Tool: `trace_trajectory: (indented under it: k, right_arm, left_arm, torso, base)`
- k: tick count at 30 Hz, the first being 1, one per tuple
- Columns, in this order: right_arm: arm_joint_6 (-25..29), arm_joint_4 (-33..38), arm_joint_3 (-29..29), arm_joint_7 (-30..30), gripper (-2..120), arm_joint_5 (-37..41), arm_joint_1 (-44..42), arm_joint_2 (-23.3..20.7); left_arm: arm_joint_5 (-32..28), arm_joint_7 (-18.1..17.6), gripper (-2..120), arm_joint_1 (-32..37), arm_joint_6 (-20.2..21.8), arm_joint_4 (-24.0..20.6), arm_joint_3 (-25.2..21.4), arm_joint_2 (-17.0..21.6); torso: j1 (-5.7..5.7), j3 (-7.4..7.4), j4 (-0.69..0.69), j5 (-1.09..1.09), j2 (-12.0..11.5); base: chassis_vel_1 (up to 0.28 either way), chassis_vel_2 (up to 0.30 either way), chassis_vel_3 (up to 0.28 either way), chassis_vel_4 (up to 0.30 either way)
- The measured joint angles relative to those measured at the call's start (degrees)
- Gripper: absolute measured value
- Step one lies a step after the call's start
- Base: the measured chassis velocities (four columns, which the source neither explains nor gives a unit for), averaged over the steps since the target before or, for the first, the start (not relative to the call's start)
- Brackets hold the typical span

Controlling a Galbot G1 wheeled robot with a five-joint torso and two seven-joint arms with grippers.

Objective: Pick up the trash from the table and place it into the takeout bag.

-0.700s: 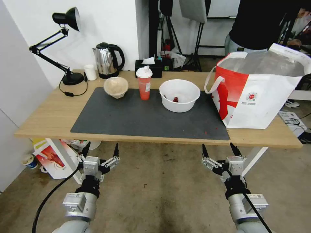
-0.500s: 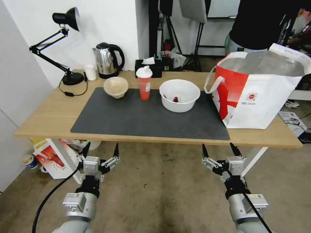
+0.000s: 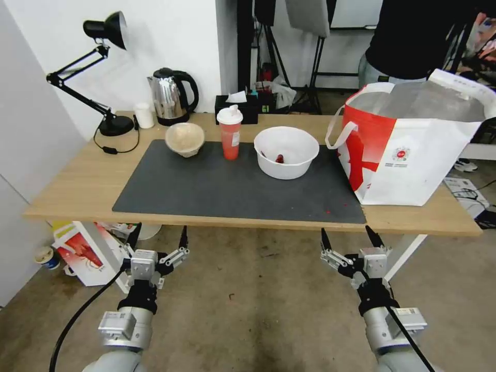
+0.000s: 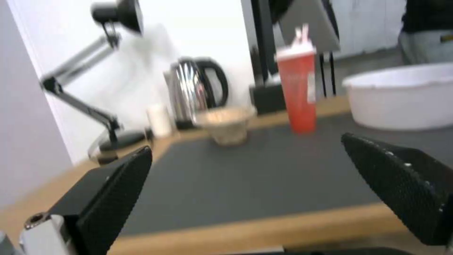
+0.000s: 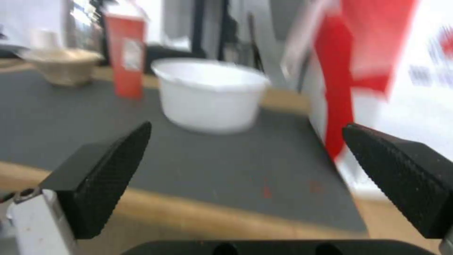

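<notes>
On the dark mat of the table (image 3: 77, 186) stand three pieces of trash: a beige pulp bowl (image 3: 185, 138) (image 4: 228, 124) (image 5: 61, 66), a red-orange cup (image 3: 230, 133) (image 4: 298, 91) (image 5: 125, 54) with a white lid, and a wide white bowl (image 3: 286, 151) (image 4: 401, 95) (image 5: 210, 94) with red scraps. The takeout bag (image 3: 413, 139) (image 5: 377, 71) stands open at the table's right end. My left gripper (image 3: 159, 235) (image 4: 245, 156) and right gripper (image 3: 347, 235) (image 5: 245, 141) hang open in front of the table's near edge, holding nothing.
At the back of the table are a black desk lamp (image 3: 103, 67), a steel kettle (image 3: 170, 97), a small white cup (image 3: 144, 115) and a black tissue box (image 3: 237, 107). A white carton (image 3: 82, 253) sits on the floor under the left end.
Both grippers have risen slightly toward the table's near edge. The things on the table have not moved.
</notes>
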Motion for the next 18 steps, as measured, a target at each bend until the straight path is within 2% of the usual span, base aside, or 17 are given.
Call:
trace_trajectory:
  k: [1, 4, 5, 6, 8, 9, 10, 12, 15, 16, 18]
  right_arm:
    - [0.0, 0.0, 0.0, 0.0, 100, 0.0, 0.0, 0.0]
    - [1.7, -0.7, -1.68, -0.27, 100, -0.28, 3.95, -6.47]
    - [2.18, -0.84, -2.13, -0.34, 100, -0.35, 5.05, -8.26]
    - [2.18, -0.84, -2.13, -0.34, 100, -0.35, 5.05, -8.26]
    - [3.03, -1.19, -2.96, -0.47, 100, -0.48, 7.02, -11.55]
    - [3.9, -1.53, -3.79, -0.59, 100, -0.61, 9.02, -14.77]
    - [3.9, -1.53, -3.79, -0.59, 100, -0.61, 9.02, -14.77]
    - [4.94, -1.91, -4.78, -0.75, 100, -0.77, 11.42, -18.71]
    - [6.34, -2.46, -6.14, -0.96, 100, -0.98, 14.69, -24.08]
    - [6.34, -2.46, -6.14, -0.96, 100, -0.98, 14.69, -24.08]
    - [7.47, -2.85, -7.13, -1.2, 100, -1.12, 17.23, -28.35]
  left_arm:
    - [0.0, 0.0, 100, 0.0, 0.0, 0.0, 0.0, 0.0]
    - [0.65, -1.88, 100, -0.59, -6.85, 1.82, -0.01, 2.39]
    - [0.82, -2.34, 100, -0.74, -8.55, 2.28, -0.01, 2.96]
    - [0.82, -2.34, 100, -0.74, -8.55, 2.28, -0.01, 2.96]
    - [1.13, -3.27, 100, -1.05, -11.94, 3.17, -0.02, 4.17]
    - [1.46, -4.22, 100, -1.39, -15.44, 4.07, -0.03, 5.4]
    - [1.46, -4.22, 100, -1.39, -15.44, 4.07, -0.03, 5.4]
    - [1.19, -4.38, 100, -0.88, -17.41, 4.81, 0.27, 6.2]
    - [0.57, -4.29, 100, -0.4, -17.65, 5.09, 0.75, 6.37]
    - [0.57, -4.29, 100, -0.4, -17.65, 5.09, 0.75, 6.37]
    - [-0.26, -4.15, 100, -0.11, -17.28, 5.49, 1.16, 6.44]
  torso:
    - [0.0, 0.0, 0.0, 0.0, 0.0]
    - [0.0, 0.0, 0.0, 0.01, 0.0]
    - [0.0, 0.0, 0.0, 0.01, 0.0]
    - [0.0, 0.0, 0.0, 0.01, 0.0]
    - [0.0, 0.0, -0.01, 0.01, 0.0]
    - [0.0, 0.0, 0.0, 0.0, 0.0]
    - [0.0, 0.0, 0.0, 0.0, 0.0]
    - [0.0, 0.01, -0.01, 0.0, 0.0]
    - [0.0, 0.0, 0.0, 0.01, 0.0]
    - [0.0, 0.0, 0.0, 0.01, 0.0]
    - [0.01, 0.0, 0.0, 0.01, 0.0]
  base:
    - [0.0, 0.0, 0.0, 0.0]
    - [0.0, 0.0, 0.0, 0.0]
    - [0.0, 0.0, 0.0, 0.0]
    - [0.0, 0.0, 0.0, 0.0]
    - [0.0, 0.0, 0.0, 0.0]
    - [0.0, 0.0, 0.0, 0.0]
    - [0.0, 0.0, 0.0, 0.0]
    - [0.0, 0.0, 0.0, 0.0]
    - [0.0, 0.0, 0.0, 0.0]
    - [0.0, 0.0, 0.0, 0.0]
    - [0.0, 0.0, 0.0, 0.0]
